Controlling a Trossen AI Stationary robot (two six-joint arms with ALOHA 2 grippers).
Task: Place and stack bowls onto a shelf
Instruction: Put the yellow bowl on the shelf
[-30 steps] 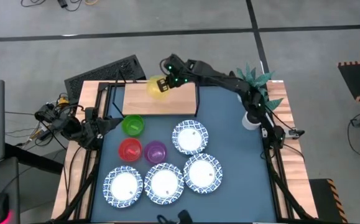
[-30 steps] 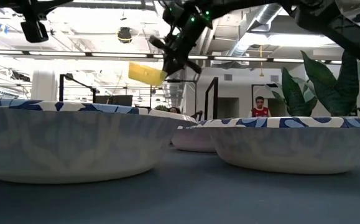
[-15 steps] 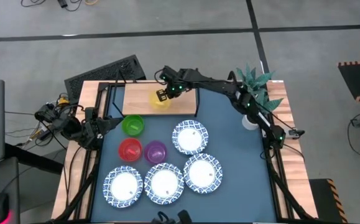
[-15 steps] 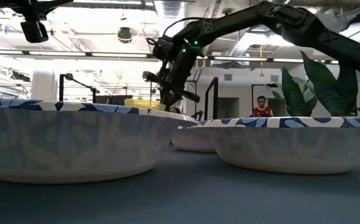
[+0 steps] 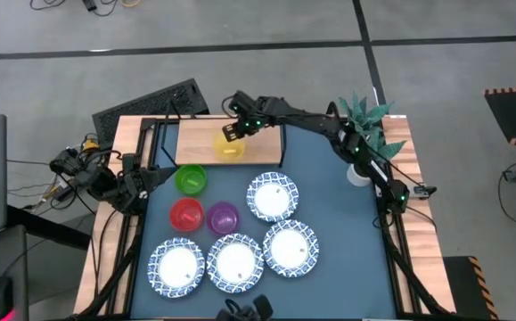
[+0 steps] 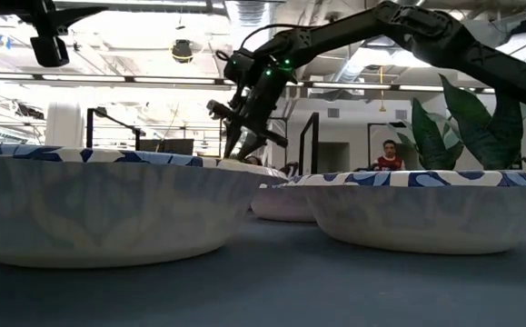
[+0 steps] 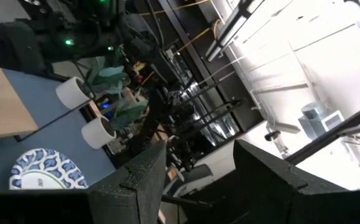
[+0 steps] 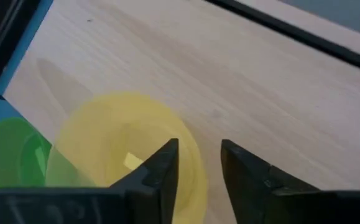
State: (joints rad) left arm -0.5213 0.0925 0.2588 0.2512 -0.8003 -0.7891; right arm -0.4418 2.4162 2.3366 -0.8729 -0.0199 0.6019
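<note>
A yellow bowl (image 5: 229, 147) (image 8: 105, 143) stands on its base, mouth up, on the shelf's wooden board (image 5: 195, 143) (image 8: 229, 81). My right gripper (image 5: 232, 132) (image 8: 199, 163) hangs open just over it, one finger above the bowl's inside and one outside its rim, with a gap on both sides. The green (image 5: 190, 180), red (image 5: 186, 214) and purple (image 5: 223, 217) bowls and several white blue-rimmed bowls (image 5: 273, 197) (image 6: 108, 204) sit on the blue table. My left gripper (image 5: 137, 183) (image 7: 198, 180) waits open at the table's left edge.
A white plant pot (image 5: 359, 171) with a green plant (image 5: 364, 116) stands at the table's right edge. The shelf's black wire posts (image 5: 283, 147) rise at its corners. A large black slab lies behind the table, and a person (image 6: 390, 156) shows far off in the room.
My right gripper has come down toward the shelf with the yellow bowl, which was tilted in the air and now stands level on the board. The gripper has opened and let go of the bowl's rim.
</note>
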